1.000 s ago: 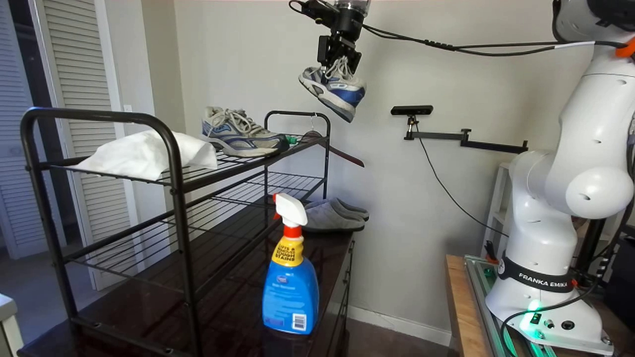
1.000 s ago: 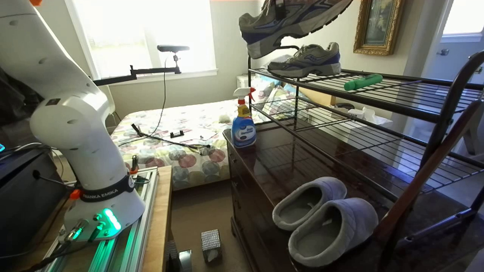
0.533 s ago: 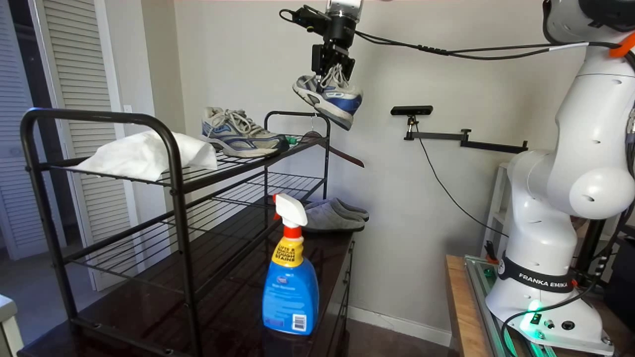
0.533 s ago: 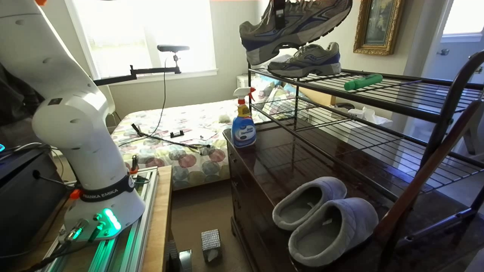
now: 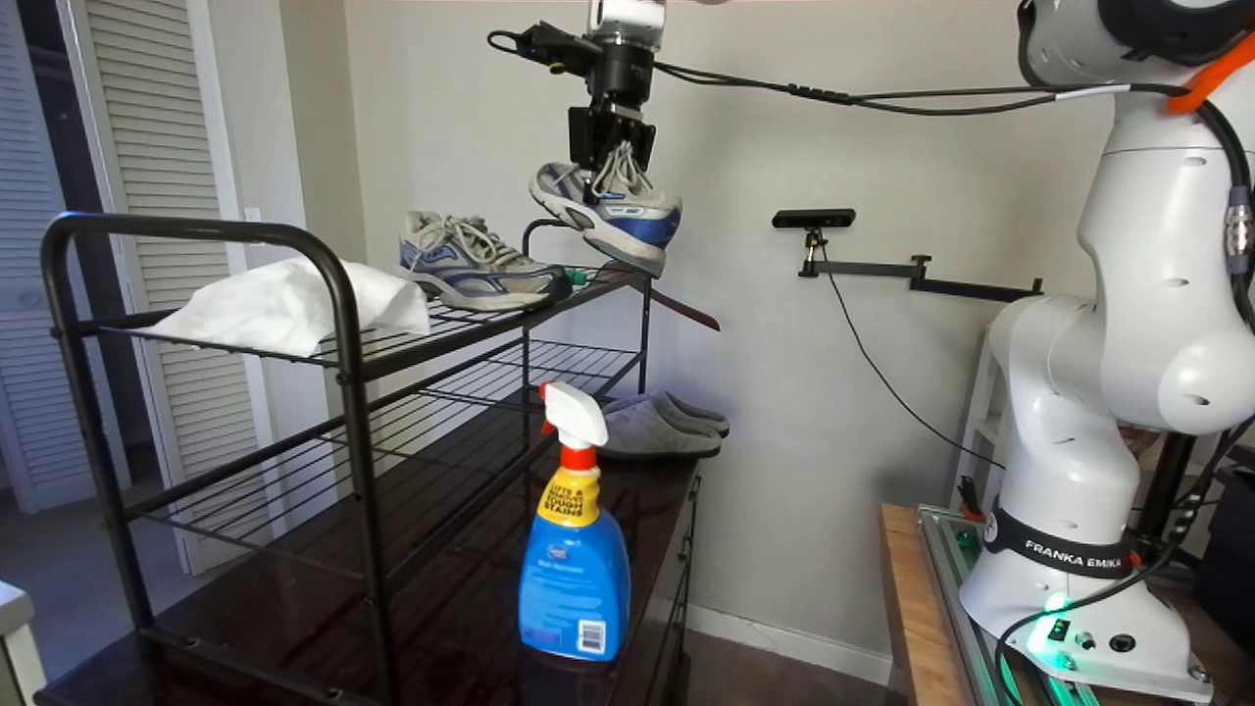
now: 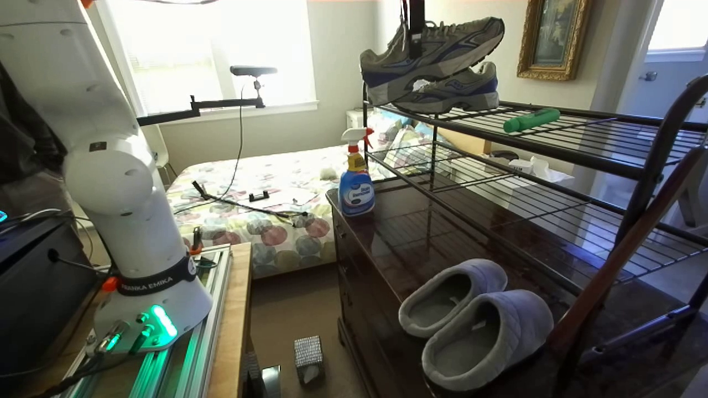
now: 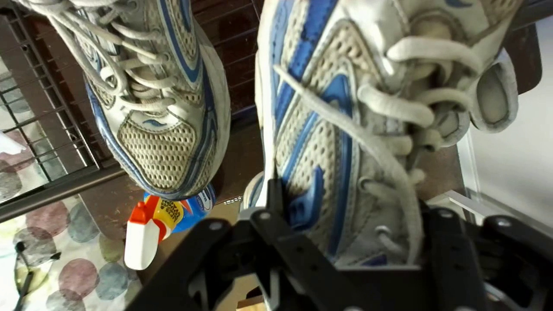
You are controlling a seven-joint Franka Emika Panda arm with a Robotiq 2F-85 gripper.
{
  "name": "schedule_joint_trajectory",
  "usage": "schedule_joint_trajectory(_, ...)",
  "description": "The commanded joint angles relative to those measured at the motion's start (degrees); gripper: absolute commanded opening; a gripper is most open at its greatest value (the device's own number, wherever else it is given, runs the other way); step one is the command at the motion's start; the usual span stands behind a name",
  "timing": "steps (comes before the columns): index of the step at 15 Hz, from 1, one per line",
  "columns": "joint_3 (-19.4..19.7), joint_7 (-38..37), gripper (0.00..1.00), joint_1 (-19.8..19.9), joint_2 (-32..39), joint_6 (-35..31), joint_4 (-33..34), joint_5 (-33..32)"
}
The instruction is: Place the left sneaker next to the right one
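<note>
Gripper [image 5: 616, 175] holds the left sneaker [image 5: 627, 221] tilted in air near the right sneaker [image 5: 480, 272] on the wire rack [image 5: 366, 471]; lowered at this angle, its low heel [image 5: 654, 230] may catch the front rail [image 5: 471, 334] and twist loose.

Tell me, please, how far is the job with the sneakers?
Done: the claw is shut on one sneaker. In hand: bringing the pair together; that sneaker hangs tilted, and the wrist view shows a gap between it and the other sneaker, which sits on the top shelf. Left, most likely: lower it beside the other, then open the claw.
</note>
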State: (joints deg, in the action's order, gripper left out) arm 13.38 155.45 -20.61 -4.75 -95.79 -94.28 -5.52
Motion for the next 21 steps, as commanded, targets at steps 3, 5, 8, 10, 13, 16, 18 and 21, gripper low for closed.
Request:
schedule_joint_trajectory(3,-5.2,0.27,0.62,6.42,2.1,-0.21,2.16,0.01)
schedule_joint_trajectory(5,-5.59,0.28,0.37,7.37,3.12,-0.63,3.05,0.09)
schedule_joint_trajectory(8,-8.99,1.67,0.37,11.33,5.59,-0.7,5.6,0.59)
schedule_joint_trajectory(10,-10.53,2.14,0.37,13.04,6.87,-0.65,6.73,0.4)
schedule_joint_trajectory(13,-12.17,2.58,0.37,14.77,8.96,-0.39,8.9,0.27)
schedule_joint_trajectory(16,-13.48,2.57,0.37,15.69,11.33,0.05,11.92,-0.08)
schedule_joint_trajectory(18,-14.25,2.5,0.37,15.99,12.78,0.31,13.67,-0.25)
schedule_joint_trajectory(21,-15.29,2.54,0.37,16.15,14.83,0.52,15.83,-1.04)
